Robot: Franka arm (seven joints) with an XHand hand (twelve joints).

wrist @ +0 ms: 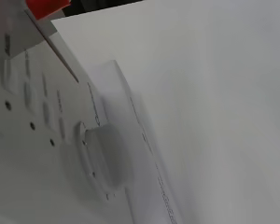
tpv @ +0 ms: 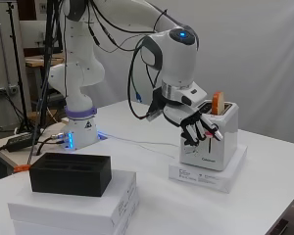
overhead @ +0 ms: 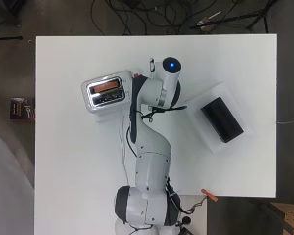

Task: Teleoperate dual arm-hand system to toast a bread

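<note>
Bread (tpv: 217, 103), orange-brown, sticks up from white toaster (tpv: 210, 139) slot; robot hand (tpv: 198, 128) w/ fingers curled, empty, beside it.

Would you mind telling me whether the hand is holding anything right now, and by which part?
Nothing is held. The hand has its fingers curled against the toaster's end face by the lever; the bread stands in the slot.

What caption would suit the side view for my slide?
Robot hand with curled fingers at the front of a white toaster, bread standing in its slot.
</note>
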